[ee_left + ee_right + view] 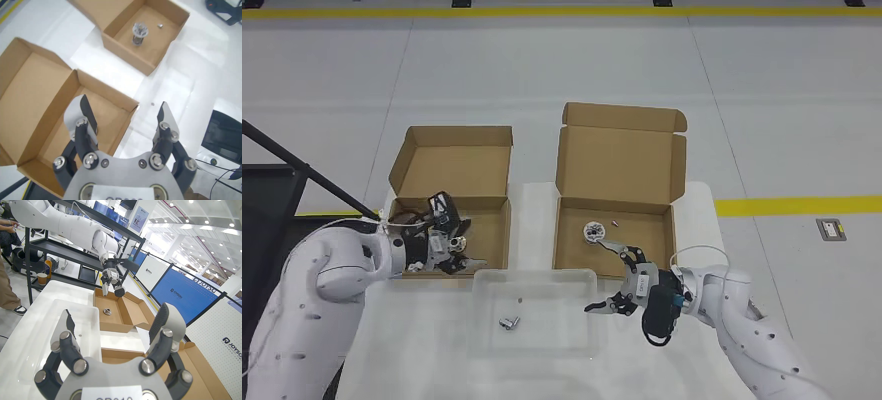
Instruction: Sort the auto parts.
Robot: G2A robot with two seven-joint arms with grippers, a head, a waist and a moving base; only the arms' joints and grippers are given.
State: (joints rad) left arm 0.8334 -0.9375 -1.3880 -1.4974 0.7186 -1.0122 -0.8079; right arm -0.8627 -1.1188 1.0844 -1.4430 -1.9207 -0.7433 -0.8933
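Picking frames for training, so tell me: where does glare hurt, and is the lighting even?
Left wrist view: white tabletop glares beside the open brown cardboard box. Right wrist view: bright ceiling lights wash out the hall. Top view: even light, no glare.

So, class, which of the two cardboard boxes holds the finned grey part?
The right box, farther from the left gripper; the finned part lies there beside a small metal piece. The left box holds a flanged ring.

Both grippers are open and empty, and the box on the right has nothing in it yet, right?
No: the left wrist view shows the right box holding a finned metal part and a small metal piece. The left gripper and right gripper are open and empty.
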